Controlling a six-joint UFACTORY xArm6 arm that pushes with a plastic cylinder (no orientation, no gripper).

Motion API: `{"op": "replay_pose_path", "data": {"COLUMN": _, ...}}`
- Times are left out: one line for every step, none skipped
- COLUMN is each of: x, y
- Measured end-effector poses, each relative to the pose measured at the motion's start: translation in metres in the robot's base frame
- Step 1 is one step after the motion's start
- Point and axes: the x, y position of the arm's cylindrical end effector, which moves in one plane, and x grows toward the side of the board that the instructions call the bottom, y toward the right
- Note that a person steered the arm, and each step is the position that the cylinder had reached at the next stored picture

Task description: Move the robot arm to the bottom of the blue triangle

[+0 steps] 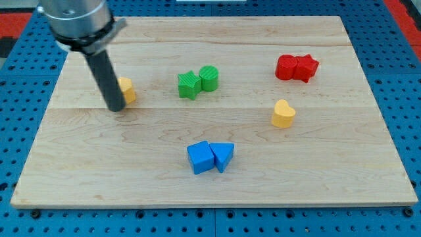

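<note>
Pale wooden board (217,181) fills most of the view, lying on a blue perforated surface (401,85), with red showing at the view's top corners. At the view's upper left the arm's silver housing (75,20) is cut off by the frame edge, so only its lower part shows. From it the dark rod runs down to my tip (117,107), which sits on the board at the view's left. No jaws exist on this rig, only the rod, so there is nothing to be apart or together.

Just to the view's right of my tip, a yellow block (127,89) is partly hidden behind the rod; its shape is hard to make out, and I cannot tell whether the 2 touch. 2 green blocks touch each other near the view's upper centre: a green star-like block (189,84) and a green cylinder (209,78). At the view's upper right, 2 red blocks are pressed together, a rounded red block (287,67) and a red star-like block (306,66). Below them stands a yellow heart-shaped block (283,113), alone.

The blue triangle (223,156) lies at the view's lower centre, touching a blue cube (200,158) on its left. It is a small, bright blue wedge. It is well apart from my tip, to the tip's lower right in the view.
</note>
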Motion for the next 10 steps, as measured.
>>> {"op": "replay_pose_path", "data": {"x": -0.005, "y": 0.045}}
{"op": "replay_pose_path", "data": {"x": -0.03, "y": 0.015}}
{"op": "replay_pose_path", "data": {"x": -0.046, "y": -0.028}}
{"op": "replay_pose_path", "data": {"x": -0.052, "y": -0.039}}
{"op": "replay_pose_path", "data": {"x": -0.011, "y": 0.032}}
{"op": "replay_pose_path", "data": {"x": 0.002, "y": 0.12}}
{"op": "replay_pose_path", "data": {"x": 0.017, "y": 0.239}}
{"op": "replay_pose_path", "data": {"x": 0.062, "y": 0.233}}
{"op": "replay_pose_path", "data": {"x": 0.09, "y": 0.197}}
{"op": "replay_pose_path", "data": {"x": 0.092, "y": 0.197}}
